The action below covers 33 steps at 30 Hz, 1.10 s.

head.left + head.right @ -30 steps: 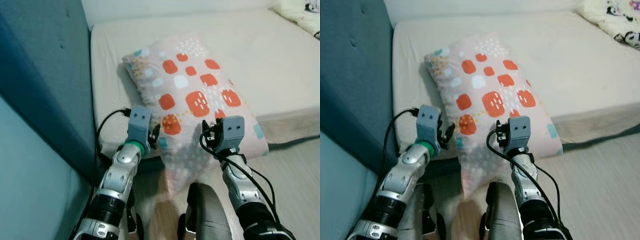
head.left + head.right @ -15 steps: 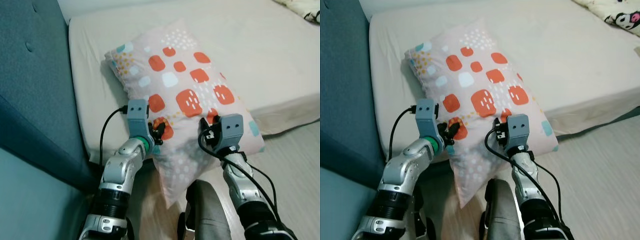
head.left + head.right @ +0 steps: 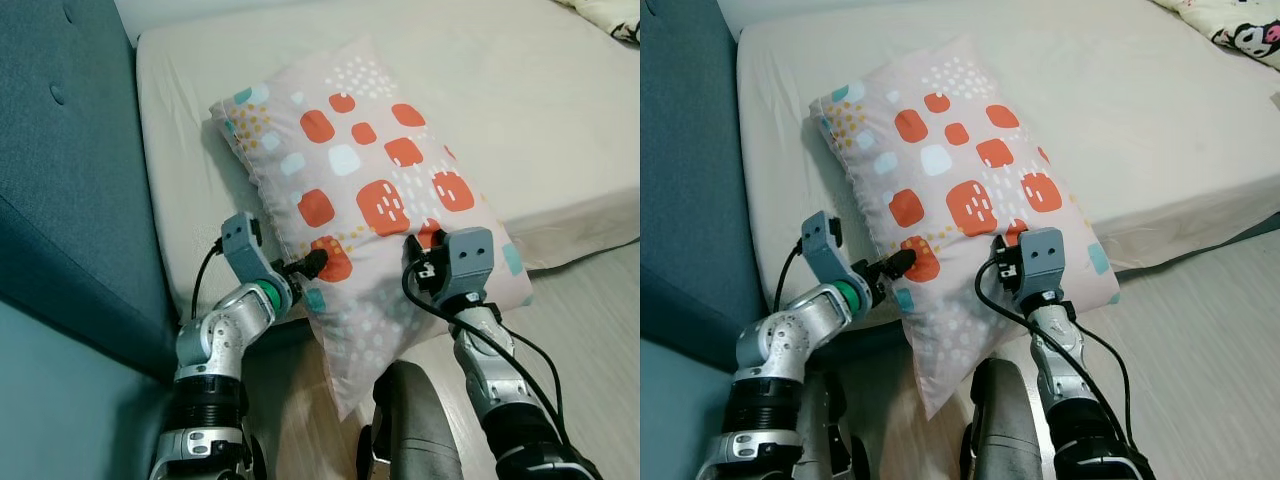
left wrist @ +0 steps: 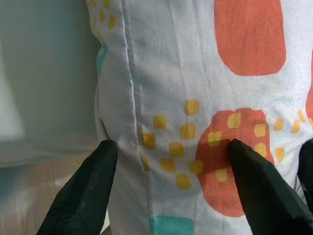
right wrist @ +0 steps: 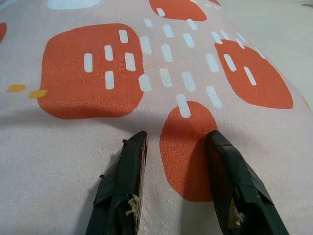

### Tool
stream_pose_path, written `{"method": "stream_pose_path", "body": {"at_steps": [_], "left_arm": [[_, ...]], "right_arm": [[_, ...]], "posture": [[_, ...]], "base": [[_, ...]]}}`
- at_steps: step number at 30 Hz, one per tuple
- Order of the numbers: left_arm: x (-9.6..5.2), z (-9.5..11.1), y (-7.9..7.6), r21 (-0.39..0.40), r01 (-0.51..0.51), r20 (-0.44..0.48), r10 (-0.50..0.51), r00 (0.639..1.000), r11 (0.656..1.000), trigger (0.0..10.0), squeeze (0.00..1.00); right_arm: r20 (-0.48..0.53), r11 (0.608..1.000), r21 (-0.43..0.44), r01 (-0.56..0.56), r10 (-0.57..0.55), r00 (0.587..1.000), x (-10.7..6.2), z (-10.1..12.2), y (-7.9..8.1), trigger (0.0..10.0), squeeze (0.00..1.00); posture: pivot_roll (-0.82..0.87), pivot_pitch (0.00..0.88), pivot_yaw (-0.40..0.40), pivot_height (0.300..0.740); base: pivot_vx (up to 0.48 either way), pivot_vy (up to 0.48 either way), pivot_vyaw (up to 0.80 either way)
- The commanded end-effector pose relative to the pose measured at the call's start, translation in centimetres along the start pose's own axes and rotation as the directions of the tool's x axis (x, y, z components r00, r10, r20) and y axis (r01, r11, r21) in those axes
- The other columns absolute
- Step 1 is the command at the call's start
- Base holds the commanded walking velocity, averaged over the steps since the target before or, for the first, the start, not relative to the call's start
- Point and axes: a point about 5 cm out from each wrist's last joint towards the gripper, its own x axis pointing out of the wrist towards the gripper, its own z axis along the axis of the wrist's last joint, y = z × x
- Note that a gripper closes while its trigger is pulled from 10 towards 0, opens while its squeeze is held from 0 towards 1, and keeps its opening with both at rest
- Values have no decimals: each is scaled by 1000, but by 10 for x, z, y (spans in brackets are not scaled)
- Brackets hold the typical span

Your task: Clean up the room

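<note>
We see the pale pink pillow with orange and teal patches (image 3: 375, 190) at frame centre, lying on the cream mattress (image 3: 540, 110), its lower end hanging over the edge. Our left gripper (image 4: 171, 161) spreads wide against its side seam; our right gripper (image 5: 176, 152) presses parted fingers onto its top.

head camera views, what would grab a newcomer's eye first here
The pale pink pillow with orange and teal patches, lying on the beige mattress with its near end hanging over the edge. Both grippers press on that end: left gripper open at its side seam, right gripper open on top.
</note>
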Motion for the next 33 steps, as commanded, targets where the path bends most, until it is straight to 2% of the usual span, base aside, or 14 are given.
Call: {"method": "stream_pose_path", "body": {"at_steps": [1,4,9,12,13,16,17,18,20,22,24,28,31,33], "left_arm": [[8,-15,-23,-101,77,-28,-81,996,992,10000,1000],[8,-16,-22,-142,96,-14,-99,995,985,10000,1000],[8,-13,-38,-234,263,33,-263,964,936,10000,1000],[9,-13,-42,-237,300,41,-299,953,924,10000,1000],[10,-19,-55,-217,392,28,-396,918,894,10000,906],[10,-21,-59,-208,415,18,-421,907,886,10000,906],[12,-29,-64,-124,439,-12,-443,896,890,10000,0],[12,-29,-64,-124,439,-12,-443,896,890,10000,0],[16,-37,-66,6,427,-27,-426,904,904,10000,0],[24,-44,-63,111,365,-29,-364,931,924,10000,0],[28,-48,-60,172,330,-24,-331,943,928,10000,0],[30,-51,-62,179,326,-30,-327,945,928,10000,0],[32,-59,-76,128,356,-67,-350,934,926,10000,0],[32,-60,-79,116,364,-72,-357,931,924,10000,0]], "right_arm": [[-20,1000,8,-3,3,1000,-5,-6,2,10000,0],[-21,1000,11,-5,5,1000,-5,-6,4,10000,0],[-27,1000,17,-14,14,1000,-5,-8,7,10000,0],[-27,1000,17,-16,16,999,-5,-8,8,10000,0],[-27,1000,20,-22,22,999,-5,-7,10,10000,0],[-27,1000,21,-24,24,999,-4,-7,10,10000,0],[-25,999,21,-26,27,999,-5,-7,11,10000,0],[-25,999,21,-26,27,999,-5,-7,11,10000,0],[-25,999,22,-27,28,999,-5,-7,11,10000,0],[-26,999,22,-28,29,999,-6,-7,10,10000,0],[-28,999,21,-28,29,999,-7,-7,9,10000,0],[-30,1000,18,-24,24,999,-9,-8,7,10000,0],[-37,1000,13,-6,7,999,-12,-9,2,10000,0],[-38,1000,12,-4,5,999,-12,-9,1,10000,0]], "posture": [[-24,86,42,576],[-23,89,41,576],[-21,94,39,576],[-24,97,38,576],[-31,101,37,576],[-31,101,37,576],[-35,102,37,576],[-35,102,37,576],[-38,102,35,576],[-53,103,30,576],[-55,104,30,576],[-62,106,30,576],[-72,110,32,576],[-72,110,32,576]], "base": [[0,0,0],[0,0,0],[0,0,0],[0,0,0],[0,0,0],[0,0,0],[0,0,0],[0,0,0],[0,0,0],[0,0,0],[0,0,0],[0,0,0],[0,0,0],[0,0,0]]}}
